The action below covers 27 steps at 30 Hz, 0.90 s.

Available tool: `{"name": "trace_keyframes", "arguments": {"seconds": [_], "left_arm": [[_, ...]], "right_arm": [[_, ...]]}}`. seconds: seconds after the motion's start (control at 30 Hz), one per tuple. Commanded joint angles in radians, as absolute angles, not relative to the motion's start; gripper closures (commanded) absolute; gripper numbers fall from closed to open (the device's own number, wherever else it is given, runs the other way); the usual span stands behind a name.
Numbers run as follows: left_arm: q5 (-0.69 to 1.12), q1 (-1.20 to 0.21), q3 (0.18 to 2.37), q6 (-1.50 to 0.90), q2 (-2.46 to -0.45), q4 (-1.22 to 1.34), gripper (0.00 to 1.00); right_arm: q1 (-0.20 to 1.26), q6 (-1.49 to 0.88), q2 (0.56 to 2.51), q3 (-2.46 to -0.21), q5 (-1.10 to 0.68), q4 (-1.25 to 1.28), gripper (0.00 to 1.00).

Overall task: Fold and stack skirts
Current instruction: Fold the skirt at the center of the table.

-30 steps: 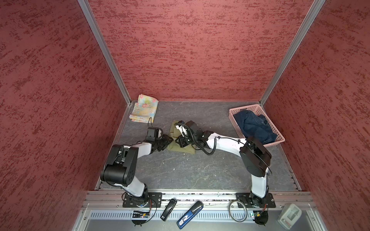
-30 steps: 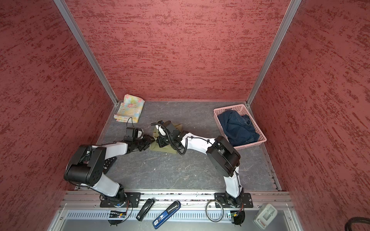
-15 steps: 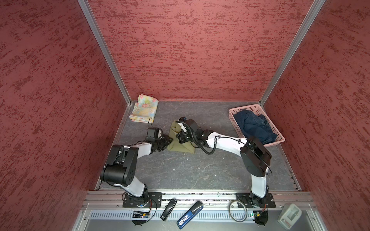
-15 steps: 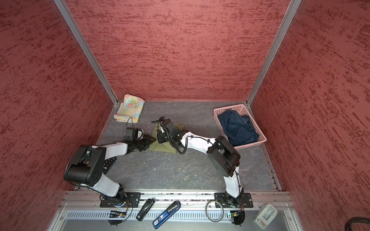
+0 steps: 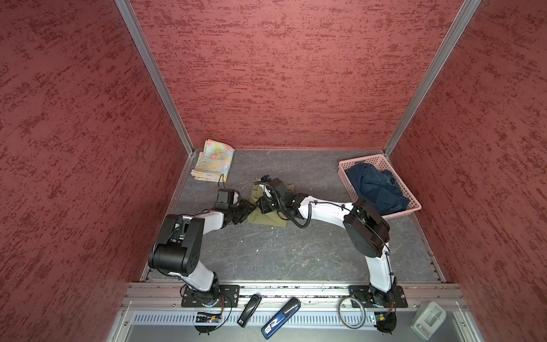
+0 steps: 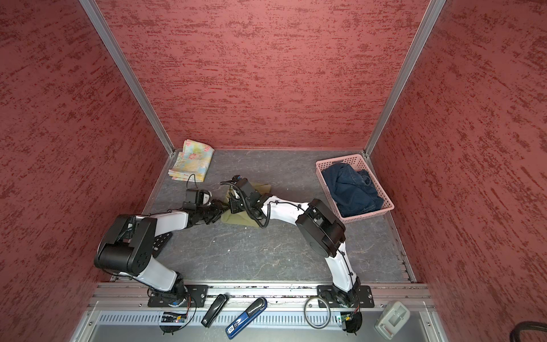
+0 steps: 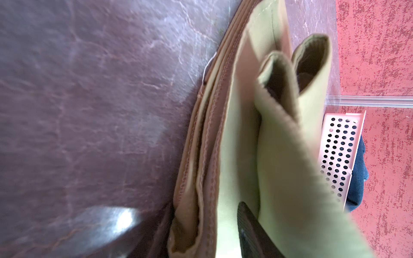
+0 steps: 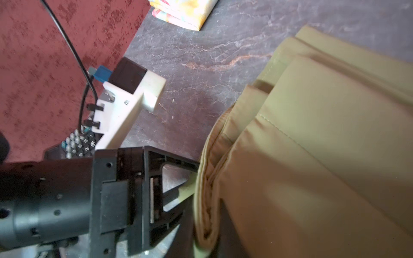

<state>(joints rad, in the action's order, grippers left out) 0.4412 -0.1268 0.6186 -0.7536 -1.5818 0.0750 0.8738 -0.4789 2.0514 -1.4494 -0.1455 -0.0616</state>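
Left gripper (image 8: 178, 189) is standing about half open, with the layered edge of the olive-green skirt (image 5: 268, 219) running in between its jaws. Judging from the left wrist view, it is clamping that thick edge rather than hanging loose. Right gripper (image 5: 262, 204) is holding up a fold of the same skirt from the opposite side. The skirt is lying mid-table on the grey table (image 5: 266, 251), left of centre, and its upper folds are bulging up in loops rather than lying flat. The floral skirt (image 5: 214, 160) is sitting folded in the far-left corner. The denim skirt (image 5: 376, 189) is lying crumpled in the pink basket (image 5: 361, 159) at the far-right corner. Step in hand, as judged: finishing the fold on the second skirt. The next move is calling for flattening those loops without dragging the lower layers, then carrying the bundle onto the floral skirt.
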Motion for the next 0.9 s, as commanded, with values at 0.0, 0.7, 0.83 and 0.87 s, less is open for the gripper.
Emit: {"name": "trace_keyframes", "arguments": {"seconds": [0.0, 0.7, 0.83, 0.87], "left_arm": [[0.439, -0.114, 0.605, -0.743, -1.567, 0.008, 0.51], [0.48, 0.042, 0.69, -0.696, -1.314, -0.32, 0.25], [0.523, 0.044, 0.733, -0.7, -1.403, -0.306, 0.24], [0.528, 0.042, 0.743, -0.7, -1.423, -0.299, 0.24]], "right_arm": [[0.877, -0.457, 1.999, -1.447, -0.159, -0.039, 0.53], [0.755, -0.47, 1.877, -1.276, -0.199, -0.038, 0.37], [0.798, -0.439, 1.92, -1.264, -0.145, -0.026, 0.42], [0.81, -0.431, 1.935, -1.261, -0.134, -0.021, 0.45]]}}
